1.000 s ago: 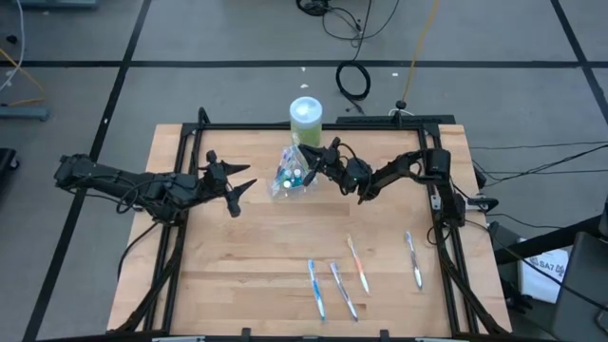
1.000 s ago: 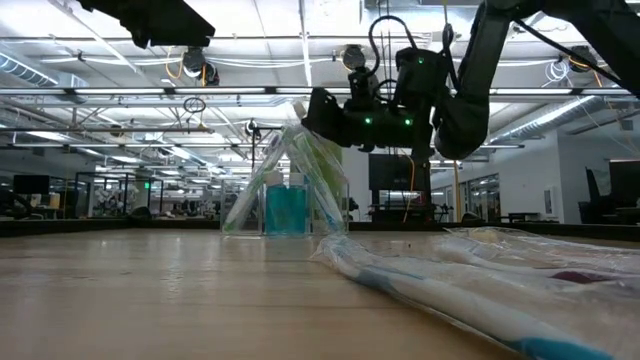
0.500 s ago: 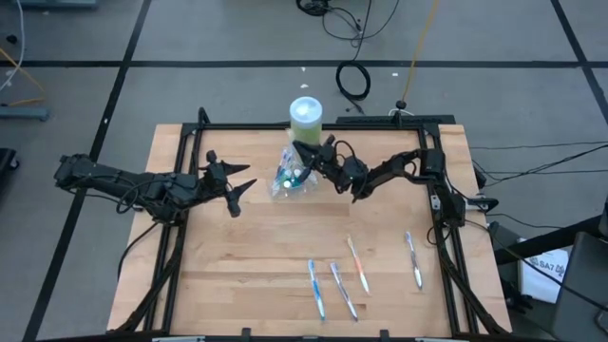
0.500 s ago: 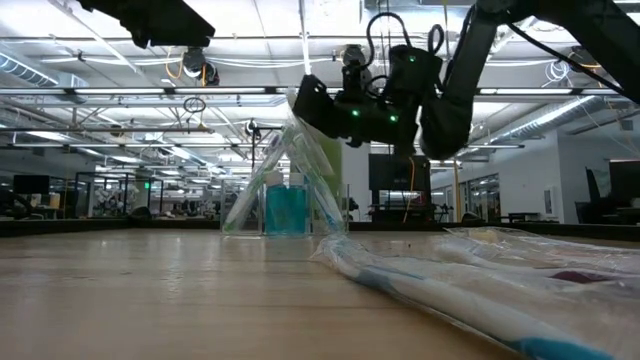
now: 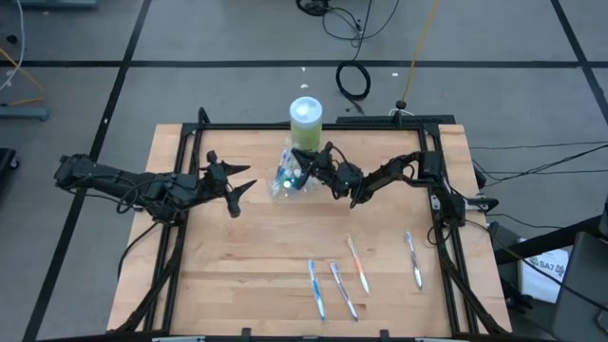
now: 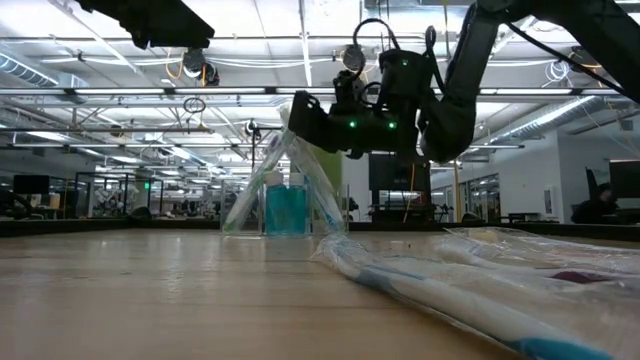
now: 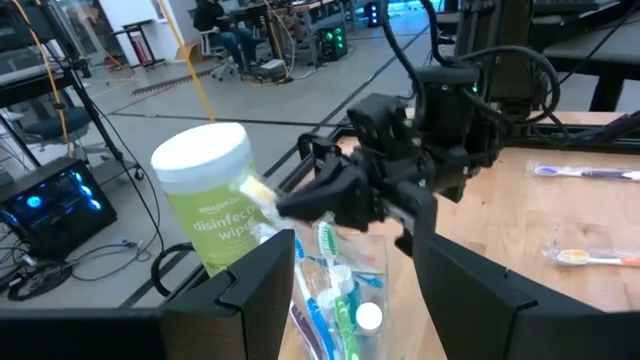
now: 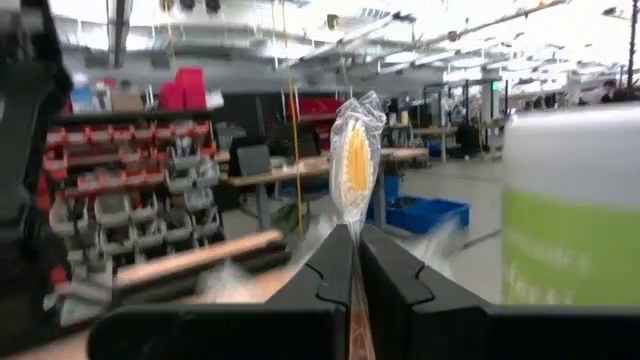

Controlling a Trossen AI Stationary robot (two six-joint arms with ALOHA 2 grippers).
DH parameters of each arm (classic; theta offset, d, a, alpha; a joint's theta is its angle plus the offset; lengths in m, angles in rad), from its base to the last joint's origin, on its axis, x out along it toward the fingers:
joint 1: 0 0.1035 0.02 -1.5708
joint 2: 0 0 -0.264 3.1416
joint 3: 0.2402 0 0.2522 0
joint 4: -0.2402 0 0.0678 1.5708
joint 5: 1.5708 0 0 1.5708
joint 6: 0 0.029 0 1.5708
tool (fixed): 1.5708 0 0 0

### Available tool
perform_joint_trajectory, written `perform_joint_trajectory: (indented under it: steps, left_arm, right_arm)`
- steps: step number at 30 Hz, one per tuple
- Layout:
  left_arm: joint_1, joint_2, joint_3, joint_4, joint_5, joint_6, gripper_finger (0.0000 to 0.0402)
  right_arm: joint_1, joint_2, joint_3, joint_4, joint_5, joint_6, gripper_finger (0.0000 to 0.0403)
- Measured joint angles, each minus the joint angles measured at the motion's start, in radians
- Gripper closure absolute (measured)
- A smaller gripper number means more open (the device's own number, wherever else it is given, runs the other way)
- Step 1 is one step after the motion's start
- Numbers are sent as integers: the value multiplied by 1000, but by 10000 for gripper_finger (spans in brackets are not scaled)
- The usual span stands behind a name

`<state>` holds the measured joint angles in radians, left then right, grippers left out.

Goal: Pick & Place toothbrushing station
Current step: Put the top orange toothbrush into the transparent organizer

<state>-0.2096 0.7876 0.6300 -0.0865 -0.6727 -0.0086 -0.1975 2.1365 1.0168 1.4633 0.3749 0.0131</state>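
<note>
High view, front of surface (image 5: 237,275): four wrapped brushes (image 5: 351,277) lying loose, not yet collected. Mid-surface: my right tool (image 5: 306,161) pinched tight on one yellow-bristled brush (image 8: 352,170), poised over the cup (image 5: 290,178), presumably to drop it in. My left tool (image 5: 242,185) waits wide beside the cup, holding nothing. Farther back: green container (image 5: 305,120), just behind the cup.

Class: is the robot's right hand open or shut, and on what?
Shut on a wrapped toothbrush: the right hand has its two fingers pinched together around the stem, just above the cup.
</note>
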Motion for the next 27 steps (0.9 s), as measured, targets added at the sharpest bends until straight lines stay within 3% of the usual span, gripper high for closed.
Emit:
perform_joint_trajectory:
  steps: [8, 16, 27]
  left_arm:
    - [-1, 0, 0, -12, 17, -18, 190]
    - [0, 0, 0, -45, 21, -46, 190]
    - [0, 0, 0, -45, 21, -49, 190]
  right_arm:
    - [55, 23, -15, 27, 171, -105, 401]
    - [98, 13, -112, 41, 302, -75, 401]
    - [123, 13, -158, 67, 307, -78, 402]
